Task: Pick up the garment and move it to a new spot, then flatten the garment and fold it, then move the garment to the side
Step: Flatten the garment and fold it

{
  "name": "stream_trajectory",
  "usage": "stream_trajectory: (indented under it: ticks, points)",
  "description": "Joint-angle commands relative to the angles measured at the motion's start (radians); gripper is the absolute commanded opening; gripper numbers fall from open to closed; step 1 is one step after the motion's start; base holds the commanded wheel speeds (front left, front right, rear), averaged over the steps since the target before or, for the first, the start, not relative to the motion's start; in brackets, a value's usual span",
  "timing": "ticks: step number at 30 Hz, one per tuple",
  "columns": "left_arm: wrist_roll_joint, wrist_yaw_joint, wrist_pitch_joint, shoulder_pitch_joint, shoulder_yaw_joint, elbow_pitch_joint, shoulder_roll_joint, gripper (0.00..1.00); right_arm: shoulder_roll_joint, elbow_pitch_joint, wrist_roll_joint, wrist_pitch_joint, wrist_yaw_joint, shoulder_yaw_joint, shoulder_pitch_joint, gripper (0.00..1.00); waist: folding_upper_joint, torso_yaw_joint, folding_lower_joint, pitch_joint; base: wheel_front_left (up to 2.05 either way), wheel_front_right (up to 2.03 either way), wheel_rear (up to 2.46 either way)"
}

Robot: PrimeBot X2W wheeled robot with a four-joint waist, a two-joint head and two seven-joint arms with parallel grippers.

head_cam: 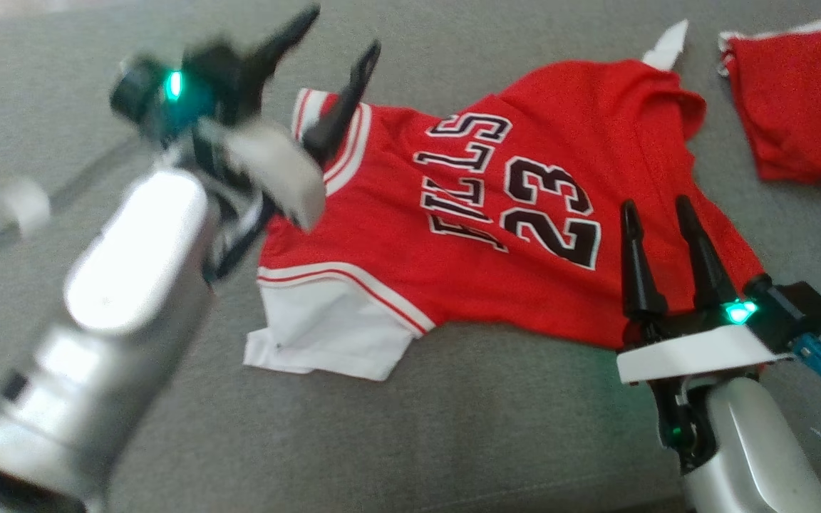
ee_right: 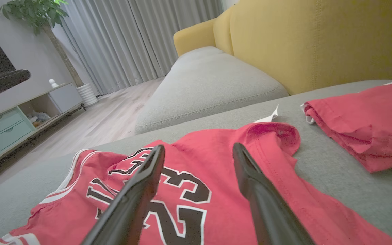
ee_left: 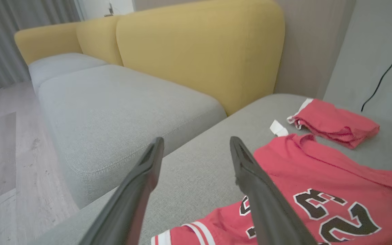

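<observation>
Red number-23 jersey (head_cam: 482, 214): rumpled on grey sofa seat (head_cam: 453, 427). Left end effector (head_cam: 343, 28): wide, empty, near striped trim. Right end effector (head_cam: 656, 205): wide, empty, at opposite edge.

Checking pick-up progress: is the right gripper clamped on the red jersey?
No, the right gripper has its jaws wide apart over the jersey, pinching no cloth.

I'm working in a home living room: I see a yellow-backed sofa (ee_left: 199, 51), grey curtains (ee_right: 131, 37), potted plant (ee_right: 34, 13), low cabinet (ee_right: 9, 126), wooden floor (ee_right: 114, 115).
</observation>
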Motion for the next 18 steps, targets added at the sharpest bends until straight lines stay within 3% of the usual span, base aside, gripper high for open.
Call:
stream_trajectory:
  ticks: [1, 8, 13, 18]
  points:
    - [-0.032, 0.002, 0.031, -0.062, 0.006, -0.019, 0.044, 1.00, -0.006, -0.026, 0.010, -0.017, 0.007, 0.026, -0.028, 1.00, 0.0000, -0.037, -0.0002, 0.035, 0.00, 0.00, 0.00]
    - [-0.311, 0.002, 0.249, -0.335, -0.322, 0.081, 0.216, 1.00, -0.006, 0.006, 0.060, -0.030, 0.007, 0.075, -0.071, 1.00, 0.0000, -0.141, -0.0002, 0.102, 0.00, 0.00, 0.00]
    - [-0.401, 0.001, 0.310, -0.409, -0.484, 0.133, 0.281, 1.00, -0.006, -0.008, 0.086, -0.030, 0.007, 0.079, -0.082, 1.00, 0.0000, -0.191, -0.0002, 0.130, 0.00, 0.00, 0.00]
    - [-0.460, 0.001, 0.320, -0.454, -0.597, 0.185, 0.312, 1.00, -0.006, -0.016, 0.100, -0.030, 0.007, 0.084, -0.079, 1.00, 0.0000, -0.219, -0.0002, 0.145, 0.00, 0.00, 0.00]
